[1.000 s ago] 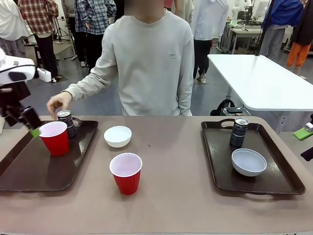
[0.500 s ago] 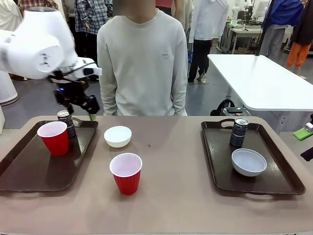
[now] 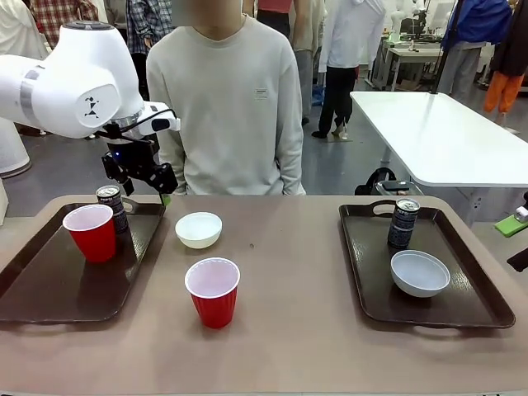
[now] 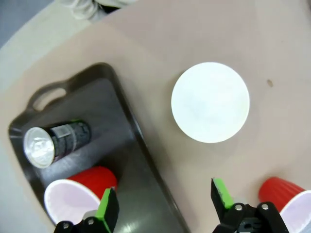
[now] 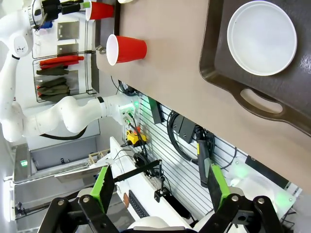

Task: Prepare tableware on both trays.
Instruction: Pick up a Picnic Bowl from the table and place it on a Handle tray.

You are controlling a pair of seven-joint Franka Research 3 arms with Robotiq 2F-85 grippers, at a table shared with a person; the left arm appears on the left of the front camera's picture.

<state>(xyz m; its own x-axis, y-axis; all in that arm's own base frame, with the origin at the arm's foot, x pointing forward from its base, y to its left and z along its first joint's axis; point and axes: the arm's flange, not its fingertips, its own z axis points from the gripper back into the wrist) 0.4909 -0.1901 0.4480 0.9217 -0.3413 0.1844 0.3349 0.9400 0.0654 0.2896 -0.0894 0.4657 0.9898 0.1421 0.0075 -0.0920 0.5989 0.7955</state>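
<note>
My left gripper [image 3: 147, 183] hangs open above the far right corner of the left tray [image 3: 49, 289], between a dark can [image 3: 111, 206] and a white bowl [image 3: 199, 229]. That tray holds the can and a red cup [image 3: 92, 232]. The bowl and a second red cup [image 3: 213, 290] stand on the bare table. In the left wrist view the bowl [image 4: 210, 102] lies ahead of my open left gripper [image 4: 164, 206], with the can [image 4: 53, 143] and cup [image 4: 77, 194] to the left. The right tray [image 3: 363, 280] carries a can [image 3: 403, 223] and a bowl [image 3: 420, 272]. My right gripper [image 5: 160, 187] is open off the table's edge, with the right tray's bowl [image 5: 262, 38] far ahead.
A person in a light sweatshirt [image 3: 231, 107] stands at the far edge of the table, arms down. A white table [image 3: 437, 132] and other people are behind. There is free tabletop between the two trays.
My left arm has swung in from the left edge to hover over the left tray's far corner. The person's hand has left the can and drawn back.
</note>
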